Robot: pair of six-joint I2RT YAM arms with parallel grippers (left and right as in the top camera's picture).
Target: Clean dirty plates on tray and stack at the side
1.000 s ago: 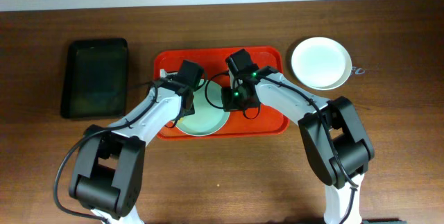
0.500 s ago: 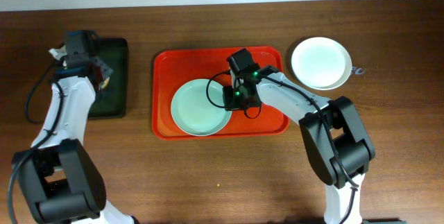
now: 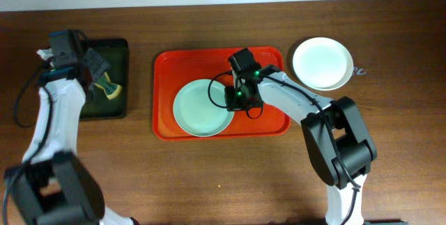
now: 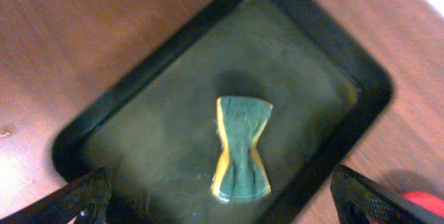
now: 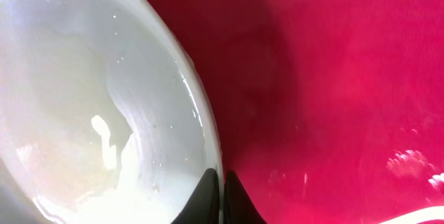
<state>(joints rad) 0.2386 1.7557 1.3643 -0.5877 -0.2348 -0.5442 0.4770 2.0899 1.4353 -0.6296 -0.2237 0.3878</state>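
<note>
A pale mint-green plate [image 3: 202, 108] lies on the red-orange tray [image 3: 167, 72], left of centre. My right gripper [image 3: 235, 99] is shut on the plate's right rim. In the right wrist view the fingertips [image 5: 208, 197] pinch that thin rim, with the wet plate [image 5: 104, 113] to the left and the tray floor [image 5: 333, 78] to the right. A second pale plate [image 3: 322, 63] sits on the table to the right of the tray. My left gripper [image 3: 97, 68] hangs open over the black tray; its wide-apart fingers [image 4: 76, 203] frame nothing [image 4: 222, 210].
The black tray [image 3: 118, 103] stands at the far left, and a green and yellow sponge [image 3: 108, 88] lies loose in it. The left wrist view shows the sponge [image 4: 241, 148] resting on the wet tray floor [image 4: 159, 134]. Brown table surrounds both trays.
My left arm has swung from the plate on the red tray over to the black tray, opened and let the sponge drop there. The right gripper has stayed on the plate rim.
</note>
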